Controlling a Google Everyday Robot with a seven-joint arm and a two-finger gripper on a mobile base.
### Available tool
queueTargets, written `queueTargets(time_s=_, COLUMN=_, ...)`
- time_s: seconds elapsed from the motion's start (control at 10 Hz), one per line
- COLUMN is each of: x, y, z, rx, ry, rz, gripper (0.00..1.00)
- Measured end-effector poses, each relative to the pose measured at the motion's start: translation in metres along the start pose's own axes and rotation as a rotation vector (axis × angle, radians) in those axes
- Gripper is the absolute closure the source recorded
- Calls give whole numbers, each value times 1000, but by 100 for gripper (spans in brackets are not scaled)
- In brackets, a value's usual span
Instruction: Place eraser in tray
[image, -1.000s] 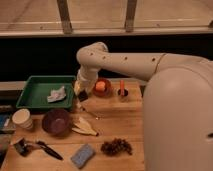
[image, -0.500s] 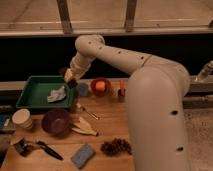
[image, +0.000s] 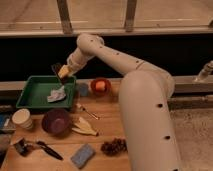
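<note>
1. My pincer hangs over the tray's far right corner. It is clamped tight, with a small dark block at its tip that I take to be the eraser. So the eraser is in the air above that corner, not yet inside the tray.
2. I'd nudge the pincer toward the tray's middle first. Released here, the block could clip the rim and tumble off the tray's right side.
3. A crumpled pale wad lies inside the tray near its right wall. I'd aim for the bare green floor to its left so the eraser lands flat.
4. I'd lower close to the tray floor before letting go, because a flat block dropped from this height may bounce.
5. The red dish just right of the tray and the purple bowl in front of it are not targets. I'd lift straight up when pulling away.
</note>
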Motion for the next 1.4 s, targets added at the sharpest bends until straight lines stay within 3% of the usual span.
queueTargets(time_s=0.3, x=2, y=0, z=0, rx=-2, ry=3, rz=2, gripper=100)
queueTargets(time_s=0.4, x=9, y=1, z=1, rx=-12, ry=21, rz=12, gripper=100)
queueTargets(time_s=0.6, x=29, y=3, z=20, rx=-44, ry=63, rz=25, gripper=100)
queueTargets(time_s=0.8, x=35, y=8, z=41, rx=-85, ry=91, rz=17, gripper=100)
queueTargets(time_s=1.4, x=20, y=18, z=77, rx=-174, ry=95, rz=-20, gripper=100)
